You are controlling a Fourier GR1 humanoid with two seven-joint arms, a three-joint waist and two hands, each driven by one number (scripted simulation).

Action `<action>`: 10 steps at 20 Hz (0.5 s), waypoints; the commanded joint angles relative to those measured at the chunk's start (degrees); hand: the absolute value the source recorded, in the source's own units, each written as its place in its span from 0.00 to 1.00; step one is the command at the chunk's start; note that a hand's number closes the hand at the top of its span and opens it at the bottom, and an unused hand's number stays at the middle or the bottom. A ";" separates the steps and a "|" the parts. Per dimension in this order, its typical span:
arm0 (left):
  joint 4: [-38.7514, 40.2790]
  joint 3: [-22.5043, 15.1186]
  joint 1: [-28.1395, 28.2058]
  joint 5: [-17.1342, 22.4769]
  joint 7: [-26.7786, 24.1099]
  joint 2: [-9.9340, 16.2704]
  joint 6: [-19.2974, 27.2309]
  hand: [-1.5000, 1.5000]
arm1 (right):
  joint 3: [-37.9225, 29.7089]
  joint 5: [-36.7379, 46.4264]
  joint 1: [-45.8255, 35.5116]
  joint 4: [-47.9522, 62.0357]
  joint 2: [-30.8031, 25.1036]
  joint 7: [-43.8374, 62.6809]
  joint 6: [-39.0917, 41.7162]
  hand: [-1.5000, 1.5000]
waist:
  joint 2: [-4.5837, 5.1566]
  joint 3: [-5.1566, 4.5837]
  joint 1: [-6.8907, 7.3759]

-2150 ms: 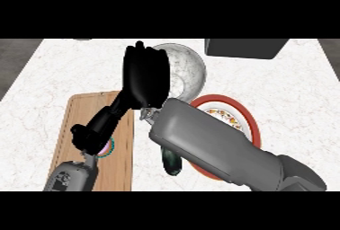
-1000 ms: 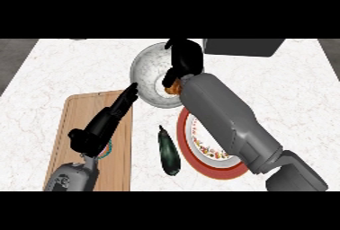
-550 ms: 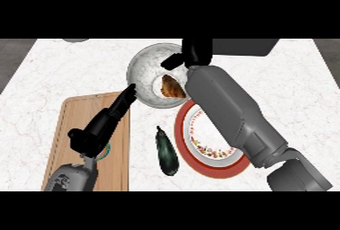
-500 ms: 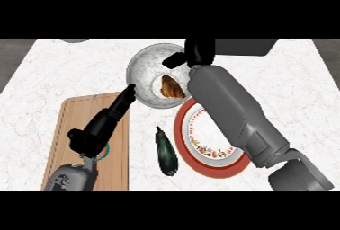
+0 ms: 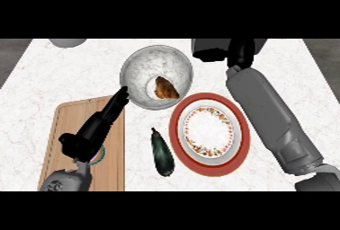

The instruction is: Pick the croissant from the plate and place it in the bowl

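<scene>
Right hand (image 5: 242, 51) has pulled back from the bowl (image 5: 140, 67); its fingers cannot be made out.
The browned croissant (image 5: 164, 88) lies inside the bowl, plate (image 5: 222, 158) bare; left hand (image 5: 100, 126) stretched open over the cutting board (image 5: 66, 134).

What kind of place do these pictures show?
Most likely a kitchen counter: a white marble top carrying a wooden cutting board, a red-rimmed plate, and a bowl holding a croissant.

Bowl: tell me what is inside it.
The bowl holds the croissant, lying against its right inner wall. Whatever sits beneath the croissant is covered.
</scene>
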 commanded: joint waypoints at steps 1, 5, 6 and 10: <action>-1.13 0.14 1.98 0.44 -0.79 0.33 -0.80 0.50 | -2.23 -2.57 9.48 -8.26 -3.86 -3.95 1.51 0.00 | -0.18 -0.01 -0.45; -1.34 -0.57 1.60 -0.86 -0.05 -0.87 0.79 0.50 | -5.72 -7.89 18.60 -17.26 -10.27 -8.12 8.11 0.00 | -0.31 -0.01 -1.03; -0.49 0.60 3.17 0.39 -2.36 0.68 -1.34 0.50 | -6.04 -8.04 20.64 -19.96 -8.69 -9.26 6.36 0.00 | -0.16 -0.03 -0.50; -3.26 0.10 1.19 0.26 2.13 -0.45 -0.15 0.50 | -8.70 -13.16 26.63 -25.28 -15.37 -11.80 17.87 0.00 | -0.06 0.00 -0.32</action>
